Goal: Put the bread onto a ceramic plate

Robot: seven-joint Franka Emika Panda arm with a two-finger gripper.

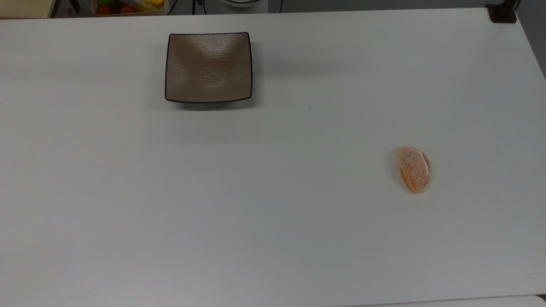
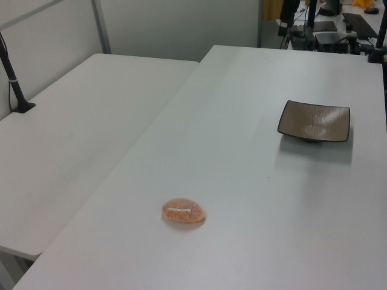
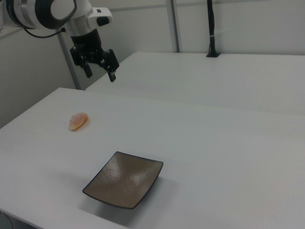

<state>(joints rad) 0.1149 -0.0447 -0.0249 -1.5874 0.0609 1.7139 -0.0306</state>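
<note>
In the right view, the gripper (image 3: 100,71) is seen with its jaws spread apart and nothing between them, raised well above the white table (image 1: 273,213). The bread (image 1: 413,169) is found lying on the table, well apart from the ceramic plate (image 1: 208,67), whose concave centre is bare.

The desk (image 1: 256,204) has a plain white, matt top. A second white desk (image 2: 78,133) stands just beside it, with a thin seam between the two. A black pole (image 3: 211,28) rises from a clamp at the far edge of this second desk in the right view. Behind the desks are pale grey partition walls (image 2: 175,27) with metal uprights (image 2: 101,27). At the upper edge of the top view there is a box with colourful items (image 1: 128,6). The light is soft and even.
</note>
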